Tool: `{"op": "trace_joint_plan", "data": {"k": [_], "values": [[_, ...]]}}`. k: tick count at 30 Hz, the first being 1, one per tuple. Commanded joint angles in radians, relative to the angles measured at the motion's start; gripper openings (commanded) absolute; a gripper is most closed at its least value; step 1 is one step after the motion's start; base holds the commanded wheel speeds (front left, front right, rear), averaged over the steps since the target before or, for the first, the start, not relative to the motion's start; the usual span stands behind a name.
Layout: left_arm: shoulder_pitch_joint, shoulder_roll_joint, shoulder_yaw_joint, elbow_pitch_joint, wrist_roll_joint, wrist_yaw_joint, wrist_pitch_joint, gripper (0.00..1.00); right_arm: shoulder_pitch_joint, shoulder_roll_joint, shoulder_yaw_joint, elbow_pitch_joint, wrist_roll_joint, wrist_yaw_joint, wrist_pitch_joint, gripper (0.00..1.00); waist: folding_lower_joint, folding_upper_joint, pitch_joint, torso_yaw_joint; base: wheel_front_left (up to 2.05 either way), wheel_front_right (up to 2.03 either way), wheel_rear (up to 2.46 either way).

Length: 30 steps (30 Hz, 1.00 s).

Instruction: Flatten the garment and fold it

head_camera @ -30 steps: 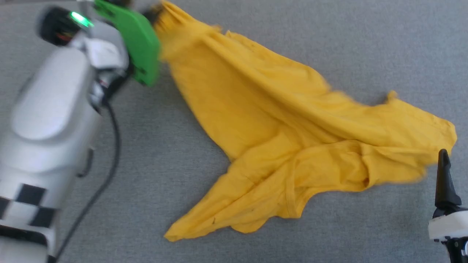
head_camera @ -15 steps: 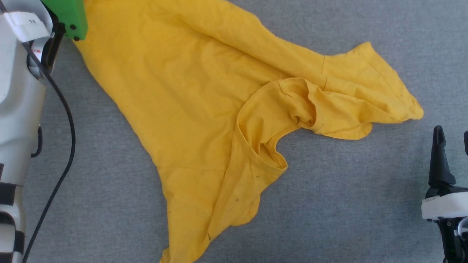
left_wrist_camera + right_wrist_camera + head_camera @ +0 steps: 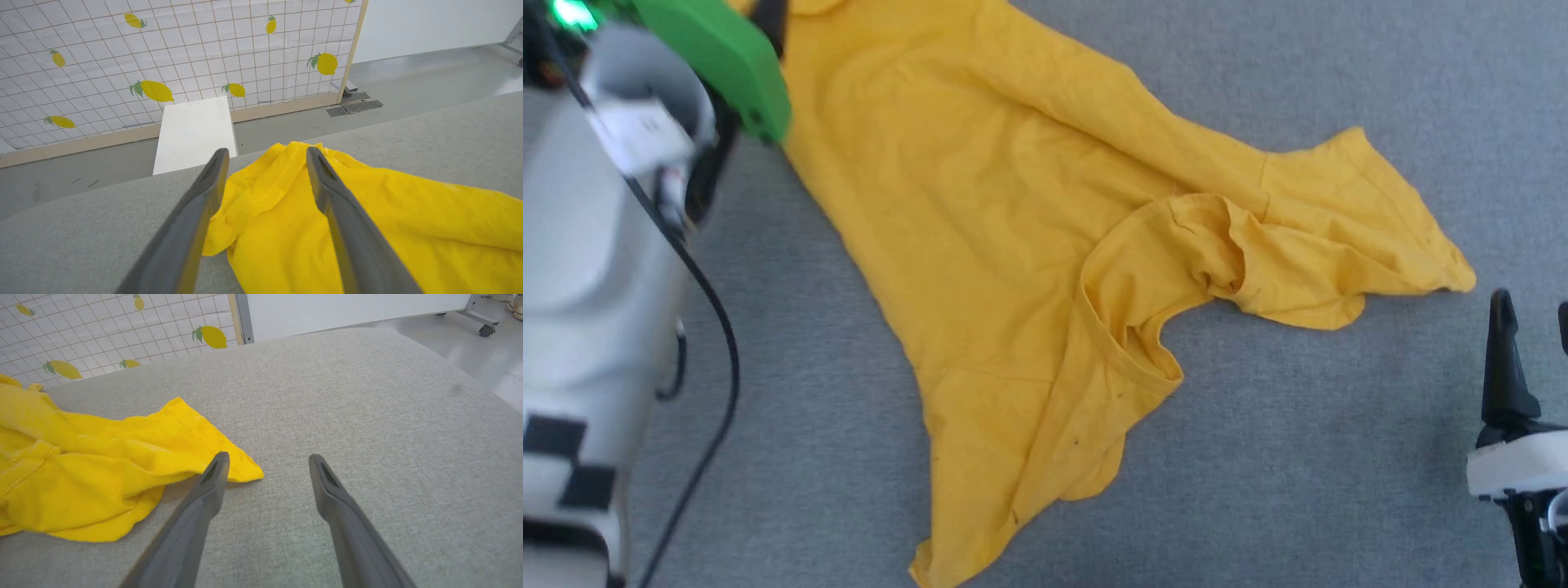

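Note:
The garment (image 3: 1013, 229), a plain bright yellow T-shirt, lies spread on the grey padded table (image 3: 1298, 457) with its neck opening bunched near the middle. One sleeve points toward the right. In the left wrist view my left gripper (image 3: 265, 153) is open, and the garment's far hem corner (image 3: 282, 171) lies loose between and under its fingers. My right gripper (image 3: 1533, 300) stands open at the lower right, apart from the cloth. In the right wrist view the sleeve tip (image 3: 229, 457) lies just left of my right gripper (image 3: 267, 457), which holds nothing.
My pale left forearm (image 3: 596, 269), with a green plate (image 3: 727, 57) and a black cable (image 3: 719, 327), crosses the left side. Past the table's far edge stand a lemon-patterned screen (image 3: 163, 53) and a white board (image 3: 196, 130) on the floor.
The left gripper has opened and let go of the garment's far corner. The garment went from a lifted, stretched drape to lying flatter. The head camera has shifted.

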Motion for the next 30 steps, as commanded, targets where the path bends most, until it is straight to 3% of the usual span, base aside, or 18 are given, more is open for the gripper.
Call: {"op": "trace_joint_plan", "data": {"k": [1, 9, 15, 19, 25, 26, 27, 30], "values": [[0.063, 0.01, -0.005, -0.041, -0.013, 0.02, 0.022, 1.0, 0.019, 0.0, -0.006, 0.001, -0.003, -0.001, 0.006, 1.0, -0.0001, 0.0, -0.084, 0.055, 0.0, 0.0, 0.0], [0.382, -0.008, -0.054, -0.325, -0.071, 0.146, 0.167, 1.0, 0.064, 0.0, -0.016, -0.025, -0.003, -0.001, 0.037, 1.0, -0.0001, 0.0, -0.117, 0.095, 0.0, 0.0, 0.0], [0.488, -0.046, -0.081, -0.341, -0.106, 0.196, 0.21, 1.0, 0.064, 0.0, -0.014, -0.056, -0.014, -0.001, 0.065, 1.0, -0.0001, 0.0, -0.111, 0.108, 0.0, 0.0, 0.0], [0.506, -0.083, -0.085, -0.297, -0.137, 0.201, 0.216, 1.0, 0.063, 0.0, -0.015, -0.077, -0.023, -0.001, 0.083, 1.0, -0.0001, 0.0, -0.103, 0.104, 0.0, 0.0, 0.0], [0.513, -0.126, -0.104, -0.251, -0.168, 0.172, 0.212, 1.0, 0.072, 0.0, -0.022, -0.092, -0.024, -0.001, 0.099, 1.0, -0.0001, 0.0, -0.094, 0.089, 0.0, 0.0, 0.0], [0.514, -0.126, -0.107, -0.242, -0.167, 0.168, 0.209, 0.24, 0.074, 0.0, -0.02, -0.092, -0.023, -0.001, 0.1, 1.0, -0.0001, 0.0, -0.093, 0.085, 0.0, 0.0, 0.0], [0.513, -0.124, -0.111, -0.234, -0.164, 0.165, 0.209, 0.0, 0.074, 0.0, -0.019, -0.092, -0.021, -0.001, 0.1, 1.0, -0.0001, 0.0, -0.093, 0.082, 0.0, 0.0, 0.0], [0.499, -0.109, -0.107, -0.216, -0.149, 0.166, 0.192, 0.0, 0.076, 0.0, -0.017, -0.092, -0.017, -0.001, 0.097, 1.0, -0.0001, 0.0, -0.091, 0.076, 0.0, 0.0, 0.0]]}}
